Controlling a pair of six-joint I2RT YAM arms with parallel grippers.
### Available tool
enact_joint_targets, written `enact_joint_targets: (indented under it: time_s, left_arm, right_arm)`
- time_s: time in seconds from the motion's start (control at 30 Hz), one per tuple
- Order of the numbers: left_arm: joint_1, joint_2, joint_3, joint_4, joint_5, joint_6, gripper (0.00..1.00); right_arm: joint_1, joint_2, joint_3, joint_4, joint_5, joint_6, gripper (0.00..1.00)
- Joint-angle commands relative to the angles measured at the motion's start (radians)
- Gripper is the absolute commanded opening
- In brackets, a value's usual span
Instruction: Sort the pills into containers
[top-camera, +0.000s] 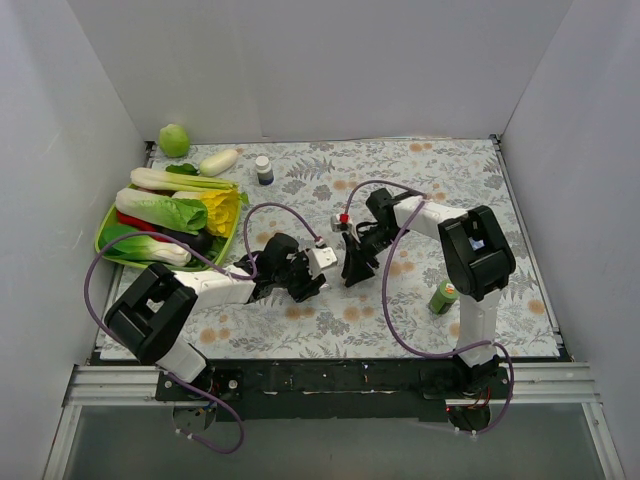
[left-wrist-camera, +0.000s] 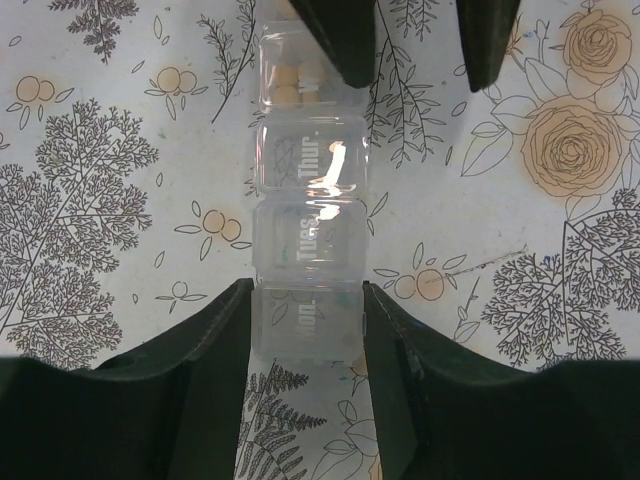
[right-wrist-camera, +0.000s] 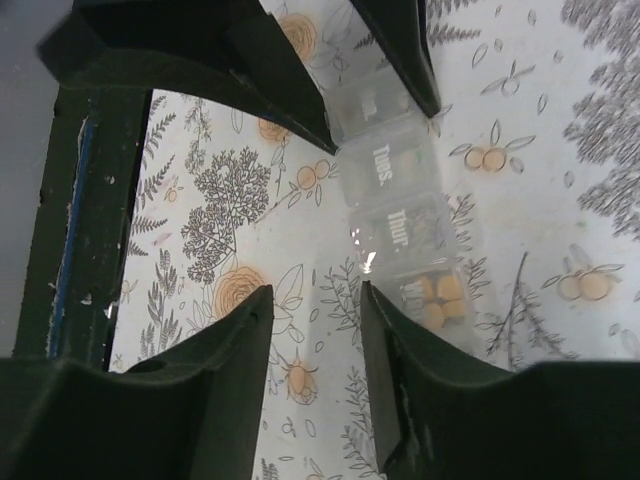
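The clear pill-box strip (left-wrist-camera: 308, 200) lies on the floral tablecloth, with lids marked Mon, Tues and Thur. Its far end compartment holds several orange pills (left-wrist-camera: 288, 85). My left gripper (left-wrist-camera: 305, 330) is shut on the Mon end, one jaw against each side. In the right wrist view the strip (right-wrist-camera: 395, 215) runs diagonally, with the pills (right-wrist-camera: 440, 298) beside my right finger. My right gripper (right-wrist-camera: 315, 310) is open and empty, its gap over bare cloth just left of the strip. In the top view both grippers, left (top-camera: 318, 265) and right (top-camera: 352, 268), meet at mid-table and hide the strip.
A small green bottle (top-camera: 443, 296) stands near the right arm. A white bottle with a blue label (top-camera: 264, 169) stands at the back. A green tray (top-camera: 110, 240) of vegetables sits at the left, with a green ball (top-camera: 174, 139) behind it. A small red-capped item (top-camera: 343, 218) sits by the right wrist.
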Motion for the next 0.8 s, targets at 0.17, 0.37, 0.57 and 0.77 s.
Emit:
enact_joint_targets:
  time_s: [0.17,0.37,0.57,0.77]
  left_arm:
    - [-0.004,0.016,0.016,-0.057,-0.027,-0.046,0.15]
    - [-0.004,0.013,0.019,-0.061,-0.024,-0.038,0.14]
    - [-0.004,0.019,0.019,-0.066,-0.021,-0.040,0.13]
    - [-0.004,0.016,0.016,-0.064,-0.025,-0.046,0.12]
  right_arm:
    - [0.022,-0.020,-0.090,0.197,0.183,0.291,0.38]
    - [0.021,-0.087,0.011,0.027,0.040,0.184,0.31]
    - [0.028,-0.176,0.026,0.069,0.073,0.249,0.05]
    - [0.085,-0.259,-0.073,0.348,0.291,0.433,0.01]
